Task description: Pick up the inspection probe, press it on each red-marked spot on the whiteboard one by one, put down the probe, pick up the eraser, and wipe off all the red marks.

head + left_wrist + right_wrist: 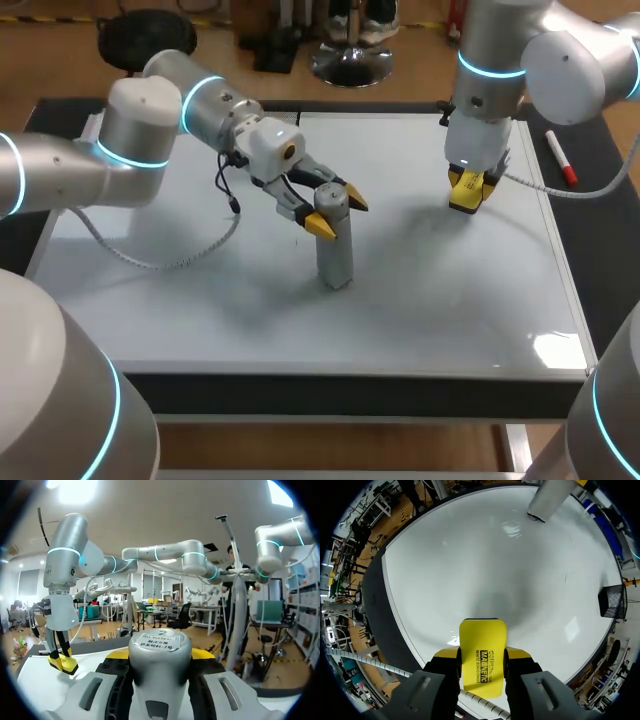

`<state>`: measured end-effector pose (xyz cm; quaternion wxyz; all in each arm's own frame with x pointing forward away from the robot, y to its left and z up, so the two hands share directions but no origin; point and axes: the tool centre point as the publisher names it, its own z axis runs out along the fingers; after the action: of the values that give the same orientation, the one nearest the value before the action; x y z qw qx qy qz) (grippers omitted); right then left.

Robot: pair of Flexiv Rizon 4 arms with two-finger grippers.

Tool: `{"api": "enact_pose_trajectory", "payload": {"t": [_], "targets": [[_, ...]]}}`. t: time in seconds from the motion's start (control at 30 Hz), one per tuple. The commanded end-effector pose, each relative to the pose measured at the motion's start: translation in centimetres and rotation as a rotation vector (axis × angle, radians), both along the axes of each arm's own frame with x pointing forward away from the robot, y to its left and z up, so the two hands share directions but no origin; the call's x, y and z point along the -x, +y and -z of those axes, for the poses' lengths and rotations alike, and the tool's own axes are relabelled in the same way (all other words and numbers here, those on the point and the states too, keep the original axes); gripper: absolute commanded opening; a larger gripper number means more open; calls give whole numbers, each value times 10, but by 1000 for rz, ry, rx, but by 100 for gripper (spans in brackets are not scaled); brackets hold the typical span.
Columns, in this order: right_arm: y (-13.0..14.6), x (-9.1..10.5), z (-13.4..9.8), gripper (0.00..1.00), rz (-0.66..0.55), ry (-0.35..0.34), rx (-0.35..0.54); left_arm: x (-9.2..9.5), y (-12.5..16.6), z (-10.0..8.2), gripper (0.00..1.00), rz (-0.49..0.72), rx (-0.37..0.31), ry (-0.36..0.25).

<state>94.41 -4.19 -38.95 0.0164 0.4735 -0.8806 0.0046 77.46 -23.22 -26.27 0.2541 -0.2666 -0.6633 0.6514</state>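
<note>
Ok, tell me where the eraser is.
Head view, right side: the eraser is gripped in the right hand at the whiteboard's far right part, right of the inspection probe in the left hand.

The room is brightly and evenly lit from overhead. Glare whitens the whiteboard's (430, 300) near right corner, and soft shadows smudge beside the probe (335, 245) and eraser (464, 198).

Right wrist view, 1 frame.
- Right gripper (482, 654): 2 fingers (447, 653) pressed against opposite long sides of a yellow eraser (482, 637), which points toward 12 o'clock.
- Eraser sits over the near part of the whiteboard (470, 565); contact with the surface cannot be judged.
- Grey probe (550, 497) stands on the whiteboard, far ahead of the gripper at 1 o'clock.
- Dark table edge (375, 605) borders the whiteboard at 9 o'clock.
</note>
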Motion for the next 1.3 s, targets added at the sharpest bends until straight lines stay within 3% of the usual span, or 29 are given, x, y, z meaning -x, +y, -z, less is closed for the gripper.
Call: {"api": "enact_pose_trajectory", "payload": {"t": [0.03,1.3], "targets": [[-1,0,-2,0,-2,0,2,-1,-2,2,0,6,4,5],[-1,0,-2,0,-2,0,2,-4,-1,6,0,11,-40,25]]}}
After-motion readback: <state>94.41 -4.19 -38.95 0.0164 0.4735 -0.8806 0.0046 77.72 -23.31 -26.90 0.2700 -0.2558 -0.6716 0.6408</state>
